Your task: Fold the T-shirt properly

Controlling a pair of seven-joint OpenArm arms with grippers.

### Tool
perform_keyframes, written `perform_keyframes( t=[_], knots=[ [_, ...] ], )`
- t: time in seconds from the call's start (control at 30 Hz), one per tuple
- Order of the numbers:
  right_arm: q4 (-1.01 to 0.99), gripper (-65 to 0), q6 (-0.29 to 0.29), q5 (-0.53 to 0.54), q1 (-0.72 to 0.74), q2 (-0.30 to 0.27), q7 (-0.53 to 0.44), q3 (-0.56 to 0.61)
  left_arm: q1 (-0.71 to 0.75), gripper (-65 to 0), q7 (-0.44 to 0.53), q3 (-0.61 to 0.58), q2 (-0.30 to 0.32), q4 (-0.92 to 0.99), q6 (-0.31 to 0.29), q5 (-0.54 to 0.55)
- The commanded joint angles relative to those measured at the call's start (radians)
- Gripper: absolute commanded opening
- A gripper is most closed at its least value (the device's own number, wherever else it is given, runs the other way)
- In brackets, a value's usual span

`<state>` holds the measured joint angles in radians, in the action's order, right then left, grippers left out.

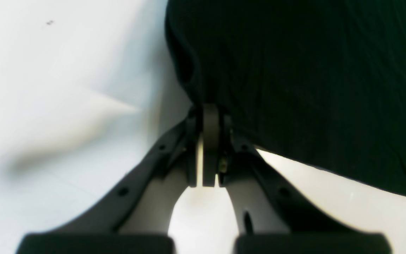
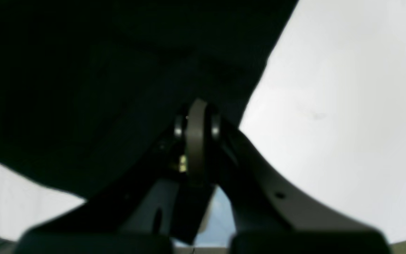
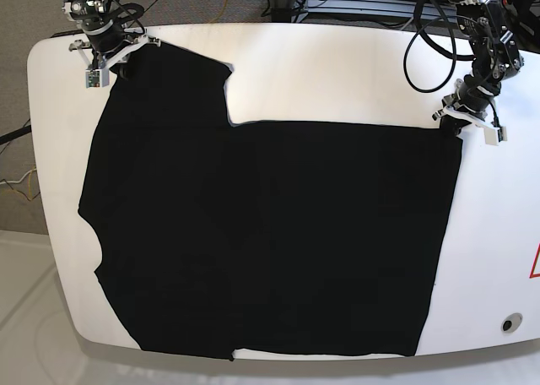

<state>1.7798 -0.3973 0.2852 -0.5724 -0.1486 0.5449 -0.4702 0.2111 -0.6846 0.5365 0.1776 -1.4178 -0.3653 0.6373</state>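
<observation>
Black T-shirt [image 3: 270,233] spread flat over most of the white table [image 3: 337,73], its lower hem running down the base view's right side. Right gripper [image 3: 114,54] — at the table's far corner on the base view's left — reaches steeply down from the rear, jaws pressed together, pinching the shirt's far sleeve edge [image 2: 118,88]. Left gripper [image 3: 456,119] — near the far edge on the base view's right — descends from an elbowed arm, cables looped above, jaws pressed together on the shirt's far corner [image 1: 294,88]; cloth bunches at its tips [image 1: 210,116].
</observation>
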Motion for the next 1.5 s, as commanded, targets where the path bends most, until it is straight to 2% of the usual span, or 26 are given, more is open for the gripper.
perform_keyframes(
  t=[0.0,0.3,0.63,0.77,0.9,0.97,1.1,1.17,1.47],
  knots=[
    [0.024,-65.0,-0.004,0.008,-0.014,-0.010,-0.015,-0.003,-0.002,-65.0,-0.002,0.006,0.012,-0.017,-0.006,0.008],
    [0.046,-65.0,-0.003,0.030,-0.073,-0.009,-0.006,-0.028,0.030,-65.0,-0.016,0.005,0.008,-0.029,0.002,0.009],
    [0.058,-65.0,-0.018,0.080,-0.133,-0.006,-0.011,-0.142,0.095,-65.0,-0.029,0.019,0.005,-0.139,-0.004,0.015],
    [0.061,-65.0,-0.056,0.097,-0.131,-0.005,-0.010,-0.151,0.101,-65.0,-0.031,0.020,0.005,-0.137,-0.004,0.015],
    [0.062,-65.0,-0.139,0.135,-0.122,-0.008,-0.007,-0.126,0.105,-65.0,-0.027,0.019,0.001,-0.117,-0.003,0.014],
    [0.061,-45.5,-0.194,0.179,-0.108,-0.010,0.014,-0.137,0.097,-65.0,-0.040,0.018,-0.001,-0.106,0.000,0.007],
    [0.063,-31.9,-0.192,0.213,-0.107,-0.011,0.028,-0.147,0.092,-65.0,-0.040,0.019,-0.001,-0.098,-0.002,0.004],
    [0.063,-29.7,-0.182,0.232,-0.105,-0.012,0.036,-0.159,0.090,-65.0,-0.039,0.018,0.000,-0.098,-0.003,0.004],
    [0.055,-30.2,-0.157,0.316,-0.085,-0.015,0.107,-0.247,0.082,-65.0,-0.042,0.016,0.007,-0.111,0.000,-0.002]
  ],
)
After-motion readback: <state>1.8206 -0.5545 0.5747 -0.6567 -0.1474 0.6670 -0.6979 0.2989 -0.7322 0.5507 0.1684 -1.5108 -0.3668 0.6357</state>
